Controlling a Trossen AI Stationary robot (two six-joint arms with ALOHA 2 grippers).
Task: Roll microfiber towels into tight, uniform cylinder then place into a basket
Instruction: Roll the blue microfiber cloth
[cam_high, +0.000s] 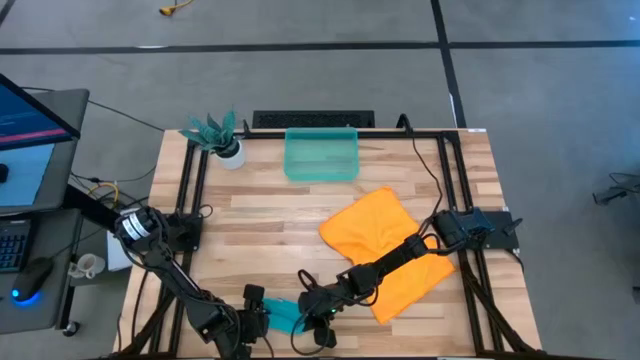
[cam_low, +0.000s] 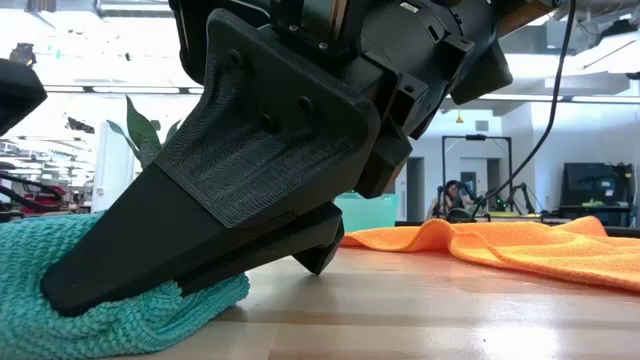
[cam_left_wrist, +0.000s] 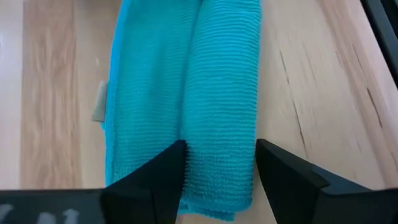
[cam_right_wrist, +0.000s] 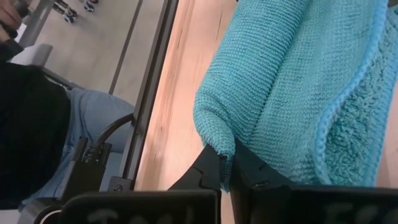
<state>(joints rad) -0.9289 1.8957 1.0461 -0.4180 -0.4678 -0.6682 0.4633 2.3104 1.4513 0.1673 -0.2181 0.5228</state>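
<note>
The teal-blue towel (cam_high: 287, 315) lies partly rolled on the table near its front edge, between my two grippers. My left gripper (cam_high: 258, 312) is at its left end, with one thick roll (cam_left_wrist: 221, 93) between its fingers. My right gripper (cam_high: 318, 320) is at its right end, shut on a thin bit of the cloth, and reaches low over it in the low view (cam_low: 70, 285). The orange towel (cam_high: 385, 250) lies crumpled on the table under the right arm. The teal-green basket (cam_high: 320, 153) stands at the far edge. My left gripper holds the near end of the towel's roll (cam_left_wrist: 219, 177) between its two fingers (cam_left_wrist: 166, 177), which lie along the roll and come low from the table's left. The roll and the flat layer beside it lie on the table. My right gripper pinches a folded edge of the teal towel (cam_right_wrist: 217, 146) between its two fingertips (cam_right_wrist: 252, 168). The fingers come slanting down from the table's right (cam_low: 110, 270). The cloth rises slightly to the fingertips; the rest lies on the table.
A teal-leaved plant in a white pot (cam_high: 222, 140) stands at the far left beside the basket. Black frame rails (cam_high: 190, 190) run along both table sides. A person's dark sleeve and jeans (cam_right_wrist: 37, 124) show beyond the front edge. Bare wood (cam_high: 260, 230) lies mid-table.
</note>
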